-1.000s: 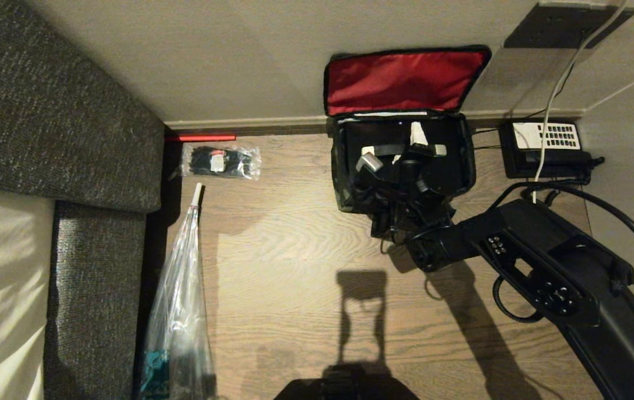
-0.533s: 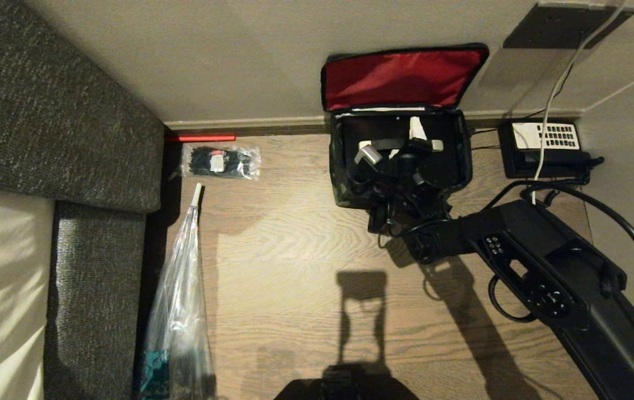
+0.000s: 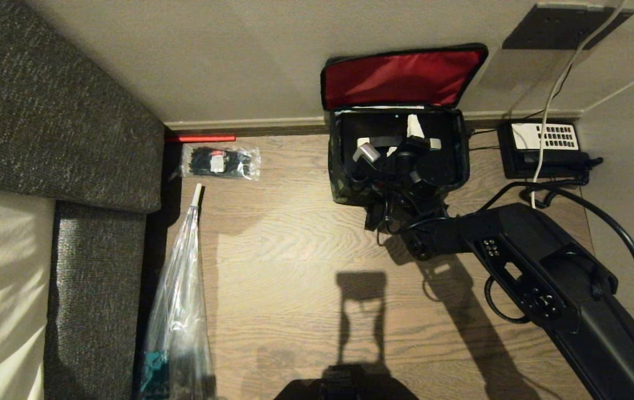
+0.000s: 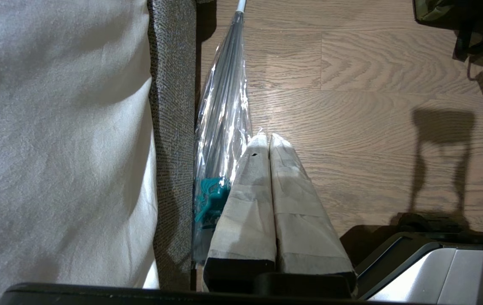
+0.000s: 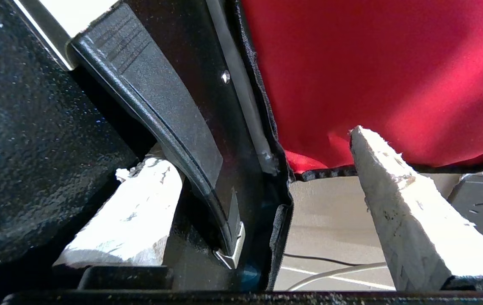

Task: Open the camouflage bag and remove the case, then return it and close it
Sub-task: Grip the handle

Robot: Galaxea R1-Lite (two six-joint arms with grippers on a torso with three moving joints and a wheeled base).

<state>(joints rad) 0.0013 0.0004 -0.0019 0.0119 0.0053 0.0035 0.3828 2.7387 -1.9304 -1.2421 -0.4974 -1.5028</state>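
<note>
Right gripper (image 3: 392, 145) inside open bag (image 3: 344, 189), fingers spread wide, case (image 5: 25, 127) handle (image 5: 169, 123) between them; left gripper (image 4: 269, 142) closed, parked.

- My head camera looks steeply down on the wooden floor (image 3: 294, 266), the camouflage bag (image 3: 344, 189) upper right.
- My left wrist camera faces down that same floor (image 4: 351, 106), from lower.
- My right wrist camera sits almost against the bag's red lid lining (image 5: 372, 72).

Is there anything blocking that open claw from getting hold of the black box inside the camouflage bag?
Nothing visible does. The red-lined lid is folded back against the wall, and the right gripper is already inside the green camouflage fabric bag, jaws open astride the black hard case's handle.
</note>
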